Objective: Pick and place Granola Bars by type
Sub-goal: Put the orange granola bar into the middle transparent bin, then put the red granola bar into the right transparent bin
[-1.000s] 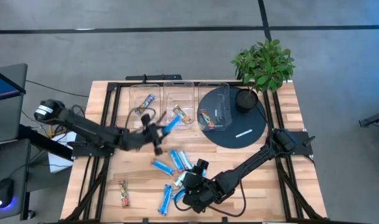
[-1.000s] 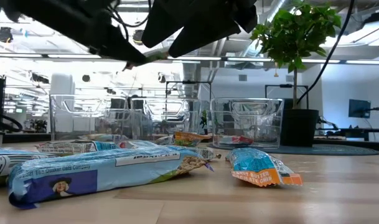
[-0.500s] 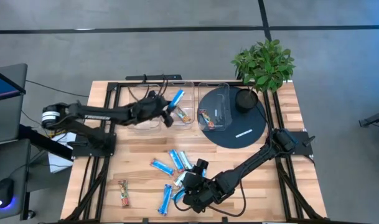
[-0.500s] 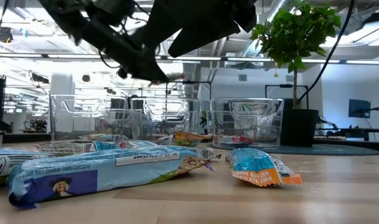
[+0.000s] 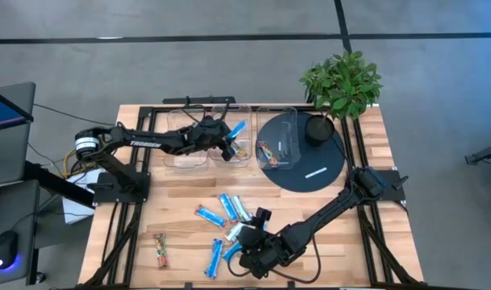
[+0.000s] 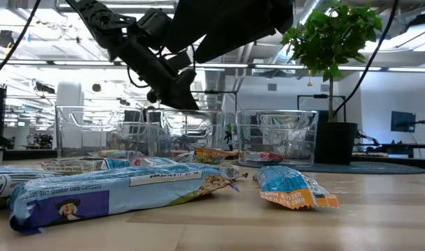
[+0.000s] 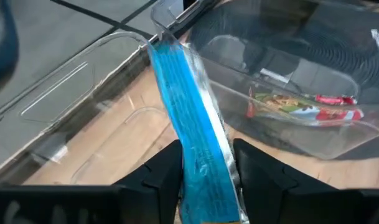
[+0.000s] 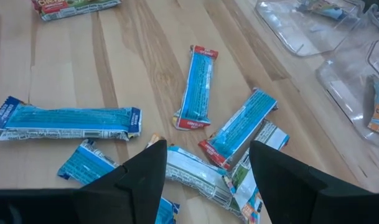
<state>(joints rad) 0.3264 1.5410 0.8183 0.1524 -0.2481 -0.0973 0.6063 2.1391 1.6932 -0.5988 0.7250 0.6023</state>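
We note the left gripper (image 7: 205,180) clamped on a blue bar (image 7: 192,149) between its fingers; right gripper (image 8: 205,177) fingers apart above loose bars (image 8: 195,87).

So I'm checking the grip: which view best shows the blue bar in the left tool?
The left wrist view: the blue bar fills the frame, pinched between the left tool's fingers over the clear bins. The high view shows it small. In the low view I cannot make it out; the right wrist view misses it.
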